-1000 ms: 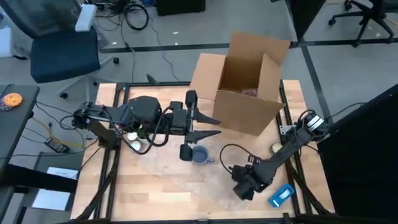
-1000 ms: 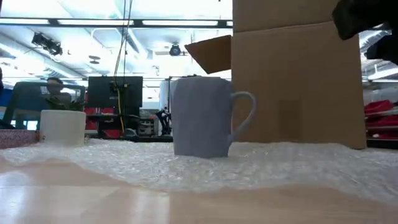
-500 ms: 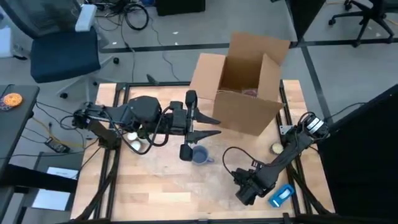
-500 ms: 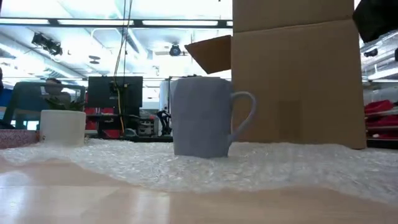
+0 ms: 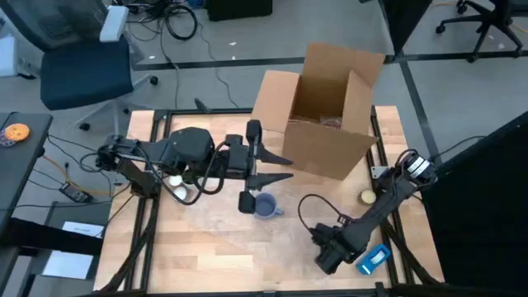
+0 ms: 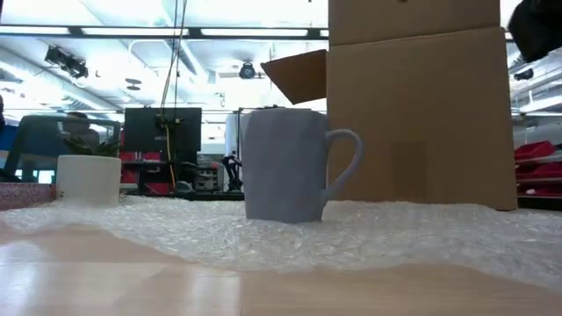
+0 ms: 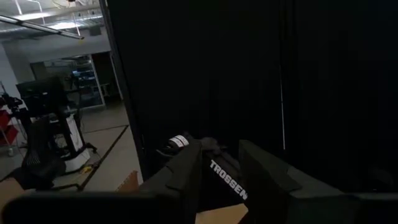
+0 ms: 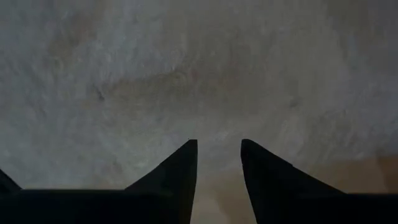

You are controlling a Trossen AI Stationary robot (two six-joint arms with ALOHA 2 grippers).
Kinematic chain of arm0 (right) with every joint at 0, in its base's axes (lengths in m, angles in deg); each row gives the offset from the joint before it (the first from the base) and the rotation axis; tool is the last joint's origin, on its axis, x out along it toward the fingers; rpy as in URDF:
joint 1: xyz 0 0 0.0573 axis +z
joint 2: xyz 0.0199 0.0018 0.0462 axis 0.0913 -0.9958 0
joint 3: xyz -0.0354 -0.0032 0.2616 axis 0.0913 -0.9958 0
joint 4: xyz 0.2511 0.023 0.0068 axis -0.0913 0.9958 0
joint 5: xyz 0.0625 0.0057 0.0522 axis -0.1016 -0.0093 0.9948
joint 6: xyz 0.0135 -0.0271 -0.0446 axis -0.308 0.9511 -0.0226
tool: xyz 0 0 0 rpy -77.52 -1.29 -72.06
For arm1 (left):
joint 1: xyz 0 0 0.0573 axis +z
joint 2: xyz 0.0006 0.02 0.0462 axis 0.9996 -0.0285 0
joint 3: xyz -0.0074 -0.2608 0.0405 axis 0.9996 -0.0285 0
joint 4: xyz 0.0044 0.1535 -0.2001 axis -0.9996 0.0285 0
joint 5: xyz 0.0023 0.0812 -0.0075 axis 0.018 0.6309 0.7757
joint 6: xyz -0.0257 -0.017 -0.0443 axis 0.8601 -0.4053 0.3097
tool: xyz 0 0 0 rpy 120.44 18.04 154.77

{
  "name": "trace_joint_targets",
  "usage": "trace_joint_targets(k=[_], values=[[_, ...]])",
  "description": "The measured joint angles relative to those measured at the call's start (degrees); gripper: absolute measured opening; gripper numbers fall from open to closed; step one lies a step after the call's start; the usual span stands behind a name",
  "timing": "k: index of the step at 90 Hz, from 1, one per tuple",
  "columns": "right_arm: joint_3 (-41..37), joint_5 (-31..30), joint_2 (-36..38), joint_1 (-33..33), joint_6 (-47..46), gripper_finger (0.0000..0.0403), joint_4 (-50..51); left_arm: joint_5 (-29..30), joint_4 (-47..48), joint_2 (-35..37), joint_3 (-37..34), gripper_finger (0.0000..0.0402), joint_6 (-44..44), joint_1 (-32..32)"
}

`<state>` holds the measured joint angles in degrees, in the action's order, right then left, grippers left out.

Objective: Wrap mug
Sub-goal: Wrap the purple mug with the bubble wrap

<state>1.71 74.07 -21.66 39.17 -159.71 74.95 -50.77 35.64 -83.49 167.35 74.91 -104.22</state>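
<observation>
At the table's near right edge, the right gripper [image 5: 323, 257] points down over the bubble wrap [image 8: 186, 74], its fingers [image 8: 180, 171] slightly apart and holding nothing. Farther in, near the middle, the pale blue mug [image 6: 285, 164] stands upright on the wrap, handle turned right. Just beyond it hovers the left gripper [image 5: 276, 167], fingers slightly apart, before the cardboard box [image 5: 326, 111].

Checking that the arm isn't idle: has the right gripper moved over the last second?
Yes. In the high view the right gripper has slid toward the table's near edge, away from the blue mug and closer to the blue object.
</observation>
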Motion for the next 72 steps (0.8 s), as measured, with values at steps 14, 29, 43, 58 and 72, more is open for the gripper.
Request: trace_joint_targets(k=[14,29,43,58,72], values=[[-2.3,0.0,0.0,1.7,-2.6,0.0099,-1.0,0.0,0.0,0.0,0.0,0.0090,0.0,0.0],[-9.0,2.8,0.0,2.5,-4.3,0.0098,-7.9,0.0,0.0,0.0,0.0,0.0090,0.0,0.0],[-13.1,1.3,0.6,2.0,-4.3,0.0096,-13.8,0.0,0.0,0.0,0.0,0.0090,4.6,-0.2],[-13.6,1.3,0.6,0.0,-2.2,0.0080,-14.5,-3.6,3.0,0.1,0.0,0.0090,10.4,-0.4],[-13.6,0.1,0.5,-0.7,-0.4,0.0047,-15.3,-7.6,15.7,0.1,0.0,0.0090,9.1,-1.4]])
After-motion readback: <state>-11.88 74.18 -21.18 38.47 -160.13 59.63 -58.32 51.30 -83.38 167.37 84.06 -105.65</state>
